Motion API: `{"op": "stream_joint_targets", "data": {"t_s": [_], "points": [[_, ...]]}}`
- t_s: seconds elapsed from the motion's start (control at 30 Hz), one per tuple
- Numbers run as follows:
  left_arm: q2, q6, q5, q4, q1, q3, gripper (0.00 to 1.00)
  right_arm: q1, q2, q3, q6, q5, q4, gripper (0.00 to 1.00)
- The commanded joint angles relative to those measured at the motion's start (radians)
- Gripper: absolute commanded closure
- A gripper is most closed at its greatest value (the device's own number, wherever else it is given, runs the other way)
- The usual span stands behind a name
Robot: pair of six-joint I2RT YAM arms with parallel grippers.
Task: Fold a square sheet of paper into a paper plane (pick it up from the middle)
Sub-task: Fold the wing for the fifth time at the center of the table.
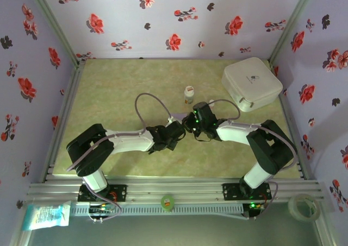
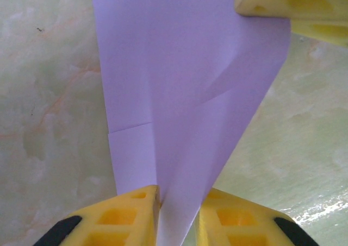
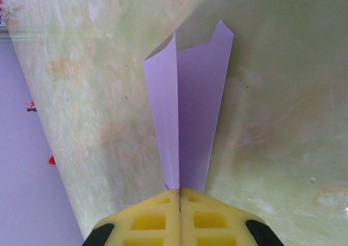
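While my left fingers are still part open around the creased paper and my right fingers pinch tight on one end of it, lifted over the table (mid-table, between my arms), I should close my left fingers, then pull evenly so the centre crease sets straight.

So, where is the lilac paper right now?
The paper is mid-table in the top view, just below the small white bottle, pinched by the right gripper, with the left gripper still part open around it.
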Motion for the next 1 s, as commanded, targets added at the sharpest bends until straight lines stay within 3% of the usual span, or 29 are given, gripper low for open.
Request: {"op": "stream_joint_targets", "data": {"t_s": [0.0, 0.43, 0.73, 0.97], "points": [[0.007, 0.003, -0.036, -0.019, -0.013, -0.003, 0.75, 0.009, -0.027, 0.017, 0.017, 0.020, 0.005, 0.95], [0.010, 0.004, -0.052, -0.030, -0.013, -0.005, 0.73, 0.009, -0.021, 0.018, 0.019, 0.021, 0.011, 0.98], [0.008, 0.006, -0.053, -0.019, -0.013, -0.009, 0.91, 0.009, -0.021, 0.018, 0.018, 0.019, 0.012, 0.98], [0.007, 0.001, -0.052, -0.011, -0.013, -0.008, 0.97, 0.009, -0.027, 0.012, 0.019, 0.022, 0.016, 0.95]]}}
